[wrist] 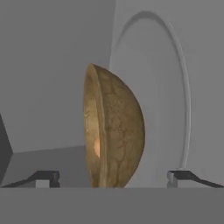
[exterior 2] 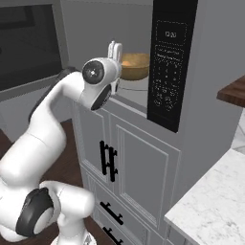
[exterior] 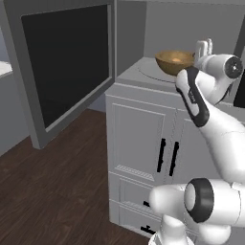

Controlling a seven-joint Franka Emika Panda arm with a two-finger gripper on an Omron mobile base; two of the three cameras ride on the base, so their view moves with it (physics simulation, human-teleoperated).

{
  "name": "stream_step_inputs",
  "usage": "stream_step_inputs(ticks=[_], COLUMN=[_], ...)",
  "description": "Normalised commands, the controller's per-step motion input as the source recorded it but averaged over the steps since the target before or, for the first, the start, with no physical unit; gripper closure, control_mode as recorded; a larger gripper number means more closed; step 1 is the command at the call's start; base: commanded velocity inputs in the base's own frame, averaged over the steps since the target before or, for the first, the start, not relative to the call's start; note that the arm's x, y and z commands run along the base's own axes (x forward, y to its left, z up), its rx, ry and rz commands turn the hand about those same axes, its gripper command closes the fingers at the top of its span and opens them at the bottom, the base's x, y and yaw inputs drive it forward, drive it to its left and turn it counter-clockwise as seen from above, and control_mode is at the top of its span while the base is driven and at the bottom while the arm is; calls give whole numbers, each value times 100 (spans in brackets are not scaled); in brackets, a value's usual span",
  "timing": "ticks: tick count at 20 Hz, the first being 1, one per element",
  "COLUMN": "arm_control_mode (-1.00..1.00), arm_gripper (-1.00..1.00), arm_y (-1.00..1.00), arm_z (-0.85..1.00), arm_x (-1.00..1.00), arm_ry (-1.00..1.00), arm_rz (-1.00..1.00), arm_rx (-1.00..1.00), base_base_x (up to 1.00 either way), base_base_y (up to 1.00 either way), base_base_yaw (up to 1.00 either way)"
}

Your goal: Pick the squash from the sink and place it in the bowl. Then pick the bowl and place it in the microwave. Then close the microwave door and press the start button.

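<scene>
So the arm (exterior: 210, 129) is reaching up from the base toward the open microwave (exterior 2: 143, 91), with the grey cabinet doors (exterior 2: 129, 167) and their black handles right below it. The fingers (wrist: 113, 177) are spread wide and released, not gripping anything: in the hand view the two dark tips sit one on each side of the bowl (wrist: 114, 131) with clear gaps, so nothing is touching. In the left base view you can see the fingers (exterior: 203, 48) poking up just beside the bowl's (exterior: 174, 62) right side.

The bowl itself is sitting upright on the pale round turntable (exterior: 153, 72) inside the microwave, around the middle of the turntable. There's a little orange patch inside it, which is the squash (exterior: 178, 60), resting at the bottom of the bowl.

The microwave door (exterior: 64, 62) is swung wide open off to the left, dark glass facing out. On the right of the opening is the black control panel (exterior 2: 170, 62). A marble worktop (exterior 2: 215, 206) corner shows at the lower right in the right base view.
</scene>
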Motion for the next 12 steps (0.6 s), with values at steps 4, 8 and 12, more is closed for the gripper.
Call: stream_step_inputs(ticks=[4,8,12], arm_control_mode=[-100,-100,-100], arm_gripper=[-100,-100,-100], arm_y=[39,47,63], arm_z=[70,51,35], arm_x=[-100,-100,-100], arm_ry=[-12,-7,0], arm_rz=[0,0,0], arm_rx=[1,0,0], base_base_x=[0,0,0], base_base_y=[0,0,0], base_base_yaw=[0,0,0])
